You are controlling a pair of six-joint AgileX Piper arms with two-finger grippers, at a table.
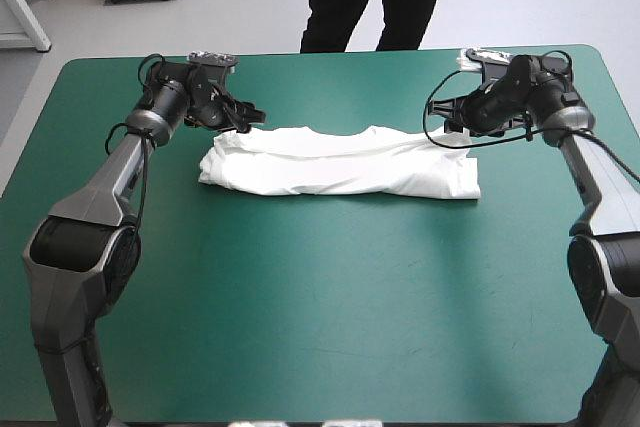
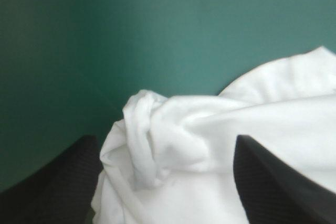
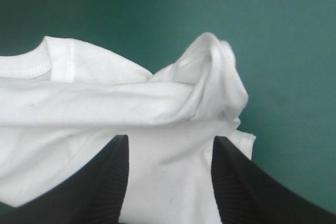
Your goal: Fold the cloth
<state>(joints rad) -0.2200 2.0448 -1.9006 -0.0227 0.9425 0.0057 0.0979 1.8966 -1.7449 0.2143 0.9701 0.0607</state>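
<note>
Supporting surface (image 1: pixel 320 327): teal-green, carrying the T-shirt (image 1: pixel 340 162) on its far half.
T-shirt: white, folded into a long band that lies flat, running left to right.
Left claw (image 1: pixel 243 119): at the band's far left corner, black fingers spread wide, bunched cloth between them, not pinched.
Right claw (image 1: pixel 452 127): at the band's far right end, fingers partly apart over the cloth, gripping nothing.

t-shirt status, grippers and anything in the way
Left gripper open at the left end of the T-shirt. Right gripper open at its right end. T-shirt folded to a long band, flat on the teal-green cover. Nothing in the way.
</note>
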